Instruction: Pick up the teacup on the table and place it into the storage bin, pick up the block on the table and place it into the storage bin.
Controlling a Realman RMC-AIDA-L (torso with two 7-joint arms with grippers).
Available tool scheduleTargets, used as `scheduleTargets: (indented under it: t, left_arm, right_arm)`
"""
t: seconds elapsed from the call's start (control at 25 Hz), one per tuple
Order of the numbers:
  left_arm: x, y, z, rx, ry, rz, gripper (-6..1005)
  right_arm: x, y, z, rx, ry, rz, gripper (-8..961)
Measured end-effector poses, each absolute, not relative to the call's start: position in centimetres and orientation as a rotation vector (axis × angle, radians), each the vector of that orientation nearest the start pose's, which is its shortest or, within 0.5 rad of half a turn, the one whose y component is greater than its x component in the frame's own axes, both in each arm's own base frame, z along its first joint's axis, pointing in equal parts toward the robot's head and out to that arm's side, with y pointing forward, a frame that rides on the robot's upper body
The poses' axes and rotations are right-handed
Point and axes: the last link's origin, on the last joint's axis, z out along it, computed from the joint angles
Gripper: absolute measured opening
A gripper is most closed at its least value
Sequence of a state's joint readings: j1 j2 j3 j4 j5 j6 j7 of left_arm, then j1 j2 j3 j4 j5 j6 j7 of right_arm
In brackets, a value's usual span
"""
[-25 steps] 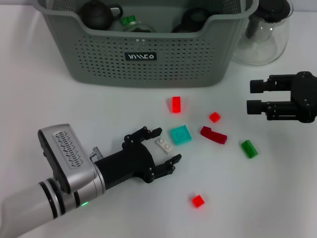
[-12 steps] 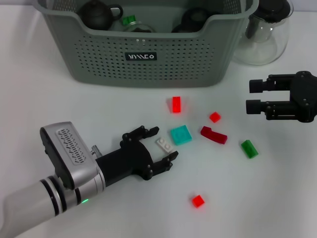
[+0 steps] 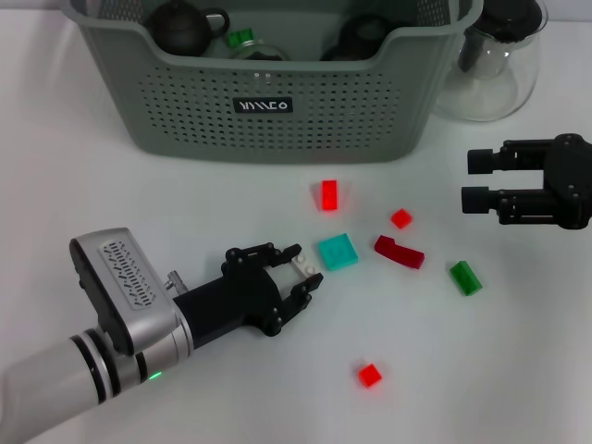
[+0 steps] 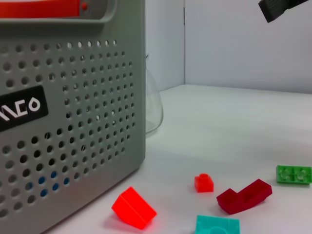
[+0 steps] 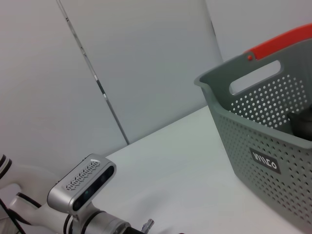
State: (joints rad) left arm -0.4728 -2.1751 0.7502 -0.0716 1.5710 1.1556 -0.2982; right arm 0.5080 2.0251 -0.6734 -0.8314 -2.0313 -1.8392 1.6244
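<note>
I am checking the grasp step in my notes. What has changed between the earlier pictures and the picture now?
The left gripper is closing its fingers around the white block, which they straddled open a second ago. The block has hardly shifted and still lies on the table. The right gripper, the other blocks and the storage bin stayed as they were.

Clear glass pitcher with black lid standing upright at the far right of the white surface, just beside the storage bin. Dark round teapot sitting inside at the left end, second dark pot lying toward the right, small green-topped item showing between them. Pale wall rising behind the surface.
</note>
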Motion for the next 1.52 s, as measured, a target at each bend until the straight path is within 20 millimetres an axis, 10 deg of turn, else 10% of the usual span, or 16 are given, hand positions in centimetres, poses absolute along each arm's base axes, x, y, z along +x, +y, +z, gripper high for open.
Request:
scheduleTargets:
  t: [0.36, 0.84, 1.2, 1.52]
  left_arm:
    - [-29.1, 24.0, -12.7, -2.479, -0.393, -0.708, 407]
    - [-25.5, 25.9, 1.0, -2.528, -0.450, -1.334, 436]
    - [-16.0, 38.6, 9.2, -2.597, -0.630, -1.023, 457]
    - [-13.6, 47.3, 5.8, -2.497, -0.936, -0.326, 476]
  right_arm:
    - [25.0, 31.2, 4.9, -2.878, 0.733, 0.726, 681]
    - [25.0, 31.3, 4.9, -2.876, 0.726, 0.725, 682]
    - [24.8, 31.3, 4.7, -2.880, 0.717, 0.732, 682]
    - [24.7, 31.3, 4.6, -2.881, 0.710, 0.742, 683]
